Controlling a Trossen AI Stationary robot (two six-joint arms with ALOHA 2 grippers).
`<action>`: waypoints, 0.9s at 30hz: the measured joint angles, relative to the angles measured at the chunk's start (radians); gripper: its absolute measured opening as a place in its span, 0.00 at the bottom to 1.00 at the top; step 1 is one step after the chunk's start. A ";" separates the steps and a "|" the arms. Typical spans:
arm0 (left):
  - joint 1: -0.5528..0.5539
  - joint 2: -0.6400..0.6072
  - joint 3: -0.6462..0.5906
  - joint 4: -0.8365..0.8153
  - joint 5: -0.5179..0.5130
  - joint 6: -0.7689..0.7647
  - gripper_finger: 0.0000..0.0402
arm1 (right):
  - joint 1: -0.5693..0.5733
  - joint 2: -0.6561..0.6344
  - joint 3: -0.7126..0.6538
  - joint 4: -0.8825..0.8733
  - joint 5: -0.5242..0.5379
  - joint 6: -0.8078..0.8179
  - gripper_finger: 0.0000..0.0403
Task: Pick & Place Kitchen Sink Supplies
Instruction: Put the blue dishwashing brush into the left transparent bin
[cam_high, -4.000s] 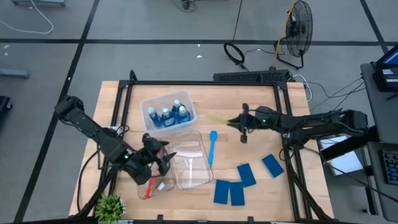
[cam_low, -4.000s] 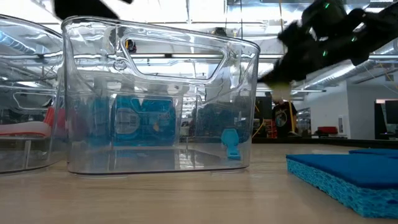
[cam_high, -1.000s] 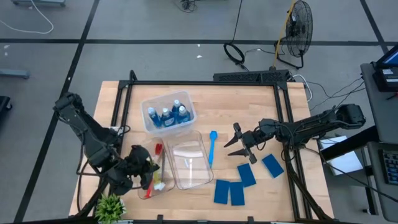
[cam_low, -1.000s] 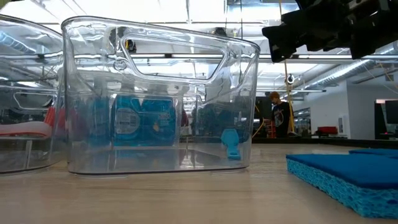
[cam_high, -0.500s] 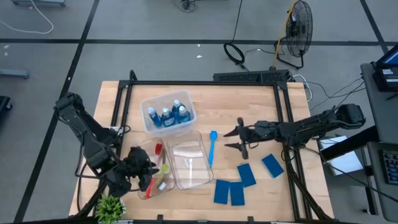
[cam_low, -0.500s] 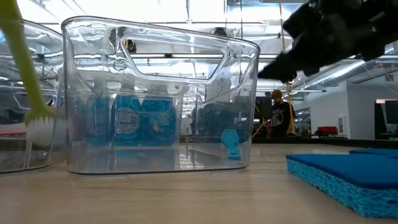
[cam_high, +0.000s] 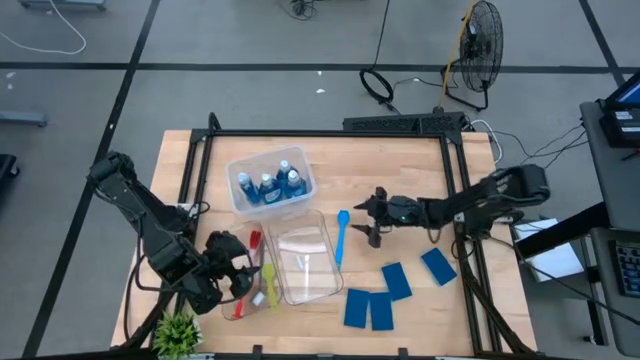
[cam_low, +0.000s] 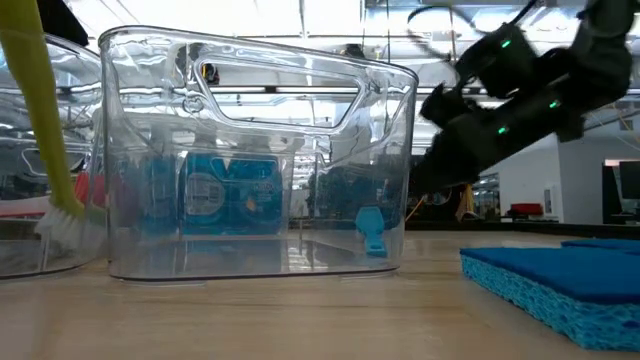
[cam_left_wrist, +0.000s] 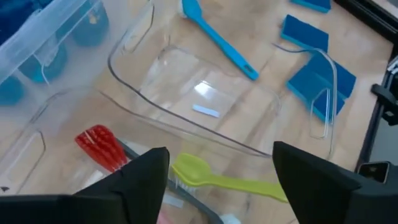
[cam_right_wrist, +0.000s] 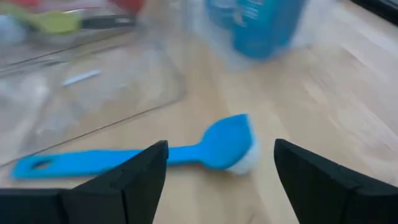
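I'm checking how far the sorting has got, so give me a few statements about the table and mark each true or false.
1. The blue brush lies on the table outside the bins. True.
2. The yellow-green brush is in the right hand. False: it is with the red brush in a bin by the left hand.
3. Four blue sponges lie on the table. True.
4. The right hand is shut on the blue brush. False: it is open near it.
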 joint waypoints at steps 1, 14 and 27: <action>0.005 0.000 0.000 0.000 0.000 0.011 0.74 | -0.018 0.028 0.012 0.008 -0.001 0.017 0.70; 0.011 0.000 -0.010 0.003 -0.025 0.051 0.69 | -0.104 0.299 0.198 -0.025 -0.157 0.147 0.66; 0.011 0.000 -0.060 0.026 -0.039 0.029 0.64 | -0.104 0.253 0.201 -0.072 -0.169 0.075 0.13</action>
